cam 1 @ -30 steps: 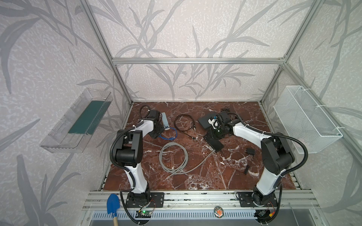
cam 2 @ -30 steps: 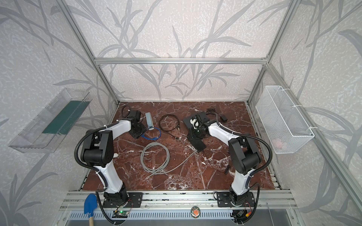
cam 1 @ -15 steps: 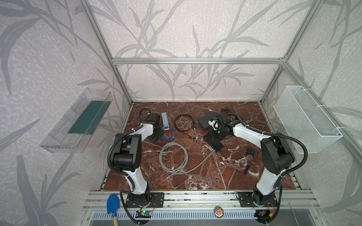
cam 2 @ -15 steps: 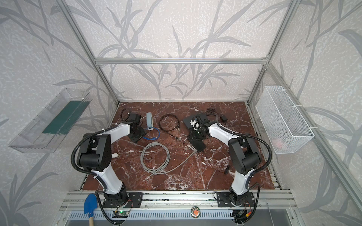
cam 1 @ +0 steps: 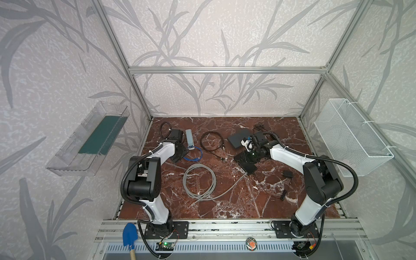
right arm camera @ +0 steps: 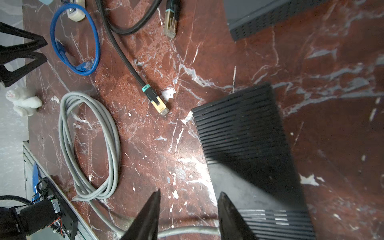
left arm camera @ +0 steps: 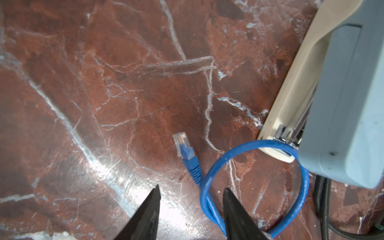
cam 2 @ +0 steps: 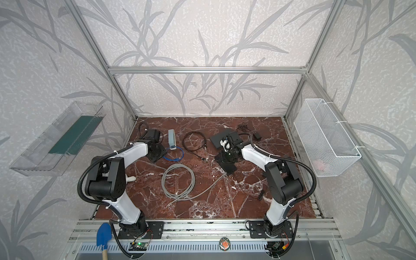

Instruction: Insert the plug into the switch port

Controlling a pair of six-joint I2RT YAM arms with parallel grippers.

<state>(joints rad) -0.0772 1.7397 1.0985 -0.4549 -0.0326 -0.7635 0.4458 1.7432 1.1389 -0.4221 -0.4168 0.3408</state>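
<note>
Left wrist view: the left gripper [left arm camera: 191,188] hangs low over the red marble table [left arm camera: 104,83]. Its two black fingers [left arm camera: 145,218] stand roughly half apart with nothing clamped between them. The blue cable [left arm camera: 303,187] crosses itself in that gap, close to one finger; whether it touches cannot be told. The plug [left arm camera: 180,143], clear with a blue boot, lies flat on the table just past the fingertips, in no socket. The cable loops past the tip of the pale stapler [left arm camera: 342,93], beside its metal jaw, and curves back toward the gripper.

In a top view the blue cable [cam 1: 201,154] loops at 6 o'clock of the pale stapler. The left gripper [cam 1: 181,155] sits at 9 o'clock of the loop, and all of this lies toward 10 o'clock from the table's middle.

The right gripper [right arm camera: 190,192] is likewise about half open and holds nothing. One finger hangs over the black ribbed box [right arm camera: 239,128], the other over bare table. A grey cable [right arm camera: 89,145] passes beneath them toward that box's edge, its end hidden. In both top views that box lies at 3 o'clock of the middle and the grey coil at 8 o'clock. A black cable [right arm camera: 124,56] with gold ends lies between the blue loop and the ribbed box.
</note>
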